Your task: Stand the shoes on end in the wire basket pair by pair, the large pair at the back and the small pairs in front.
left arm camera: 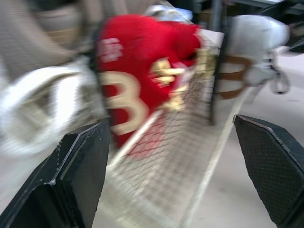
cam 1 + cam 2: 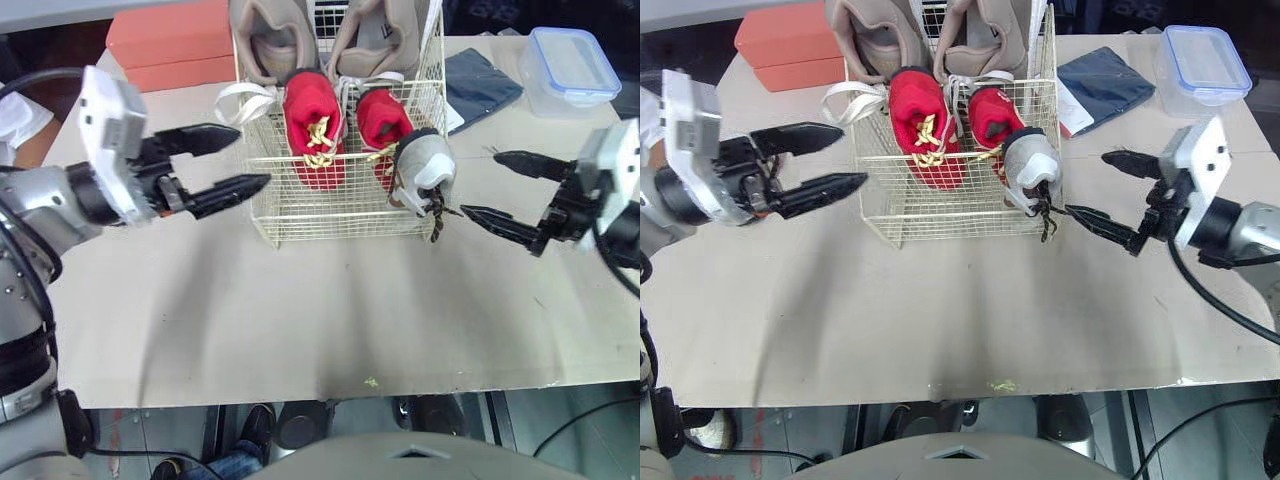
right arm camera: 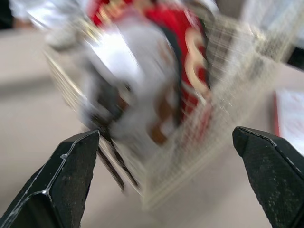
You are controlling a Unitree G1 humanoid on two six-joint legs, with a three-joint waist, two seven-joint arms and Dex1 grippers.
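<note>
A wire basket (image 2: 300, 215) stands on the table (image 2: 300, 320). Two large beige shoes (image 2: 270, 40) stand on end at its back. Two red shoes (image 2: 312, 125) stand in front of them, toes down. A small grey-white shoe (image 2: 425, 170) hangs over the basket's right front corner, its dark laces dangling outside. My left gripper (image 2: 235, 160) is open just left of the basket. My right gripper (image 2: 500, 190) is open to the right of the grey shoe, its lower finger close to the laces. Nothing is held.
An orange box (image 2: 170, 40) lies at the back left. A dark blue cloth (image 2: 480, 85) and a clear lidded container (image 2: 570, 70) sit at the back right. A white strap (image 2: 245, 100) loops out of the basket's left side.
</note>
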